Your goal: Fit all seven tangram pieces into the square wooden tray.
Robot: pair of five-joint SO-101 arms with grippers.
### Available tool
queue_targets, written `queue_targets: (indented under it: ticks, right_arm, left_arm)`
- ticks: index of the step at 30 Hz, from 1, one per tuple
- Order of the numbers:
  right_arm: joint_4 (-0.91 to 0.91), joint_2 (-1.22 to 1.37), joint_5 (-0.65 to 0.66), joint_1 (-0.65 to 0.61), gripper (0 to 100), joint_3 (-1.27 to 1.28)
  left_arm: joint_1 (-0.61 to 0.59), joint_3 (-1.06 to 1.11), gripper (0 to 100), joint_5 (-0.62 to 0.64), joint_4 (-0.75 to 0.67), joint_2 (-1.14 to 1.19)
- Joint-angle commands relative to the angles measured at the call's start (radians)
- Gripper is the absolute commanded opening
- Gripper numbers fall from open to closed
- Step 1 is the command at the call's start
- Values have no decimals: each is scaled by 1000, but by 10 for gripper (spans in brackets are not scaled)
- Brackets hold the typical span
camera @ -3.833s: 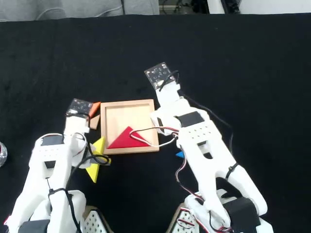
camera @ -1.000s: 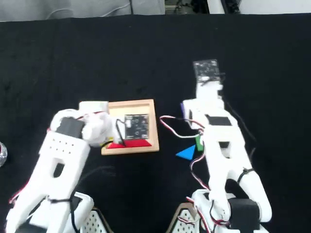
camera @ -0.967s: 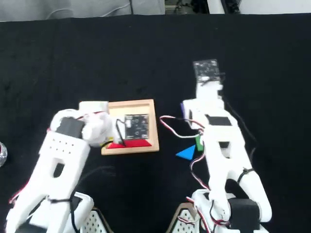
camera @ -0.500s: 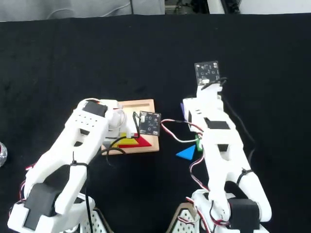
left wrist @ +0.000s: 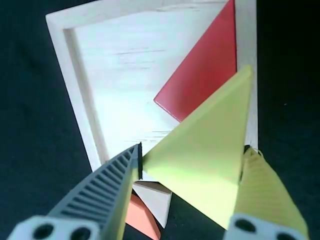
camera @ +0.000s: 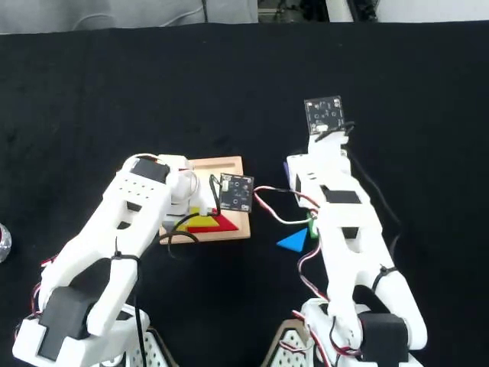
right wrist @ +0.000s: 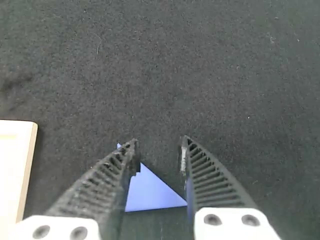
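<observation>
In the left wrist view my left gripper (left wrist: pixel 192 155) is opening around a yellow triangle (left wrist: pixel 205 160), tilted over the square wooden tray (left wrist: pixel 80 100). A red triangle (left wrist: pixel 205 75) lies flat inside the tray along one wall. From above, the yellow triangle (camera: pixel 200 222) and red triangle (camera: pixel 223 223) sit at the tray's (camera: pixel 229 164) near edge, under the left arm. My right gripper (right wrist: pixel 159 149) stands open just above a pale purple triangle (right wrist: pixel 150 192) on the black cloth, right of the tray.
A blue triangle (camera: pixel 293 241) and a green piece (camera: pixel 312 227) lie on the cloth beside the right arm. An orange piece (left wrist: pixel 142 222) and a plain wooden piece (left wrist: pixel 155 197) lie just outside the tray's corner. The tray's corner (right wrist: pixel 15 165) lies near the right gripper.
The left arm has swung from the tray's left side over the tray with the yellow triangle. The right arm has drawn back to the right. Almost nothing moved in the last half second.
</observation>
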Motion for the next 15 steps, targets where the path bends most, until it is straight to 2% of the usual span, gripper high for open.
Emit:
queue_targets:
  ticks: [1, 8, 15]
  right_arm:
    - [-15, -30, 12, -26, 137, -2]
    - [-15, -30, 14, -34, 137, -2]
    - [-15, -30, 14, -32, 137, -2]
  left_arm:
    - [13, -51, 300, 12, -9, -5]
    - [45, -54, 340, 166, -17, -5]
    - [51, -62, 339, 175, -18, -15]
